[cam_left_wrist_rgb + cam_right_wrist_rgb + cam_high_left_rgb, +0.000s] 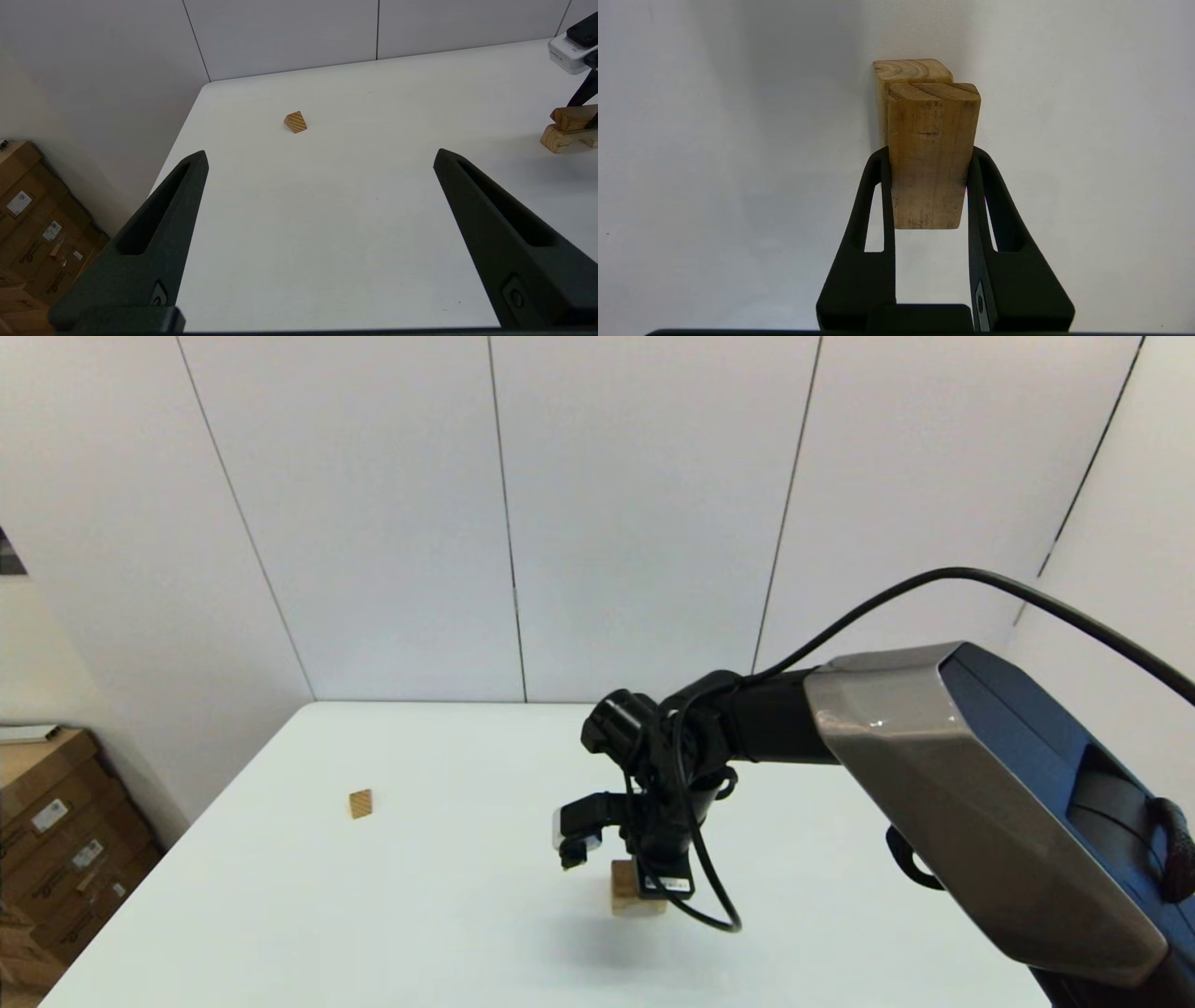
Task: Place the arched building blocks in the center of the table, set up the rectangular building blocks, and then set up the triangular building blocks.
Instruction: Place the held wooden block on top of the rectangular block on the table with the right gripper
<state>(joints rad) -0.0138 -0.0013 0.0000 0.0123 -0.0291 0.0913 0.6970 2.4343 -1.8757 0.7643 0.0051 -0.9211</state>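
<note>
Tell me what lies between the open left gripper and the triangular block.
Nothing: the left wrist view shows only bare table between the left gripper and the triangular block.

Left gripper (320, 158) hanging wide open over the smooth white table (327, 224), small striped-grain wooden triangular prism (295, 122) lying beyond its black fingers (159, 233), two stacked light-wood blocks (567, 127) sitting at the right gripper's fingers, brown cardboard boxes (32, 224) standing beside the table
</note>
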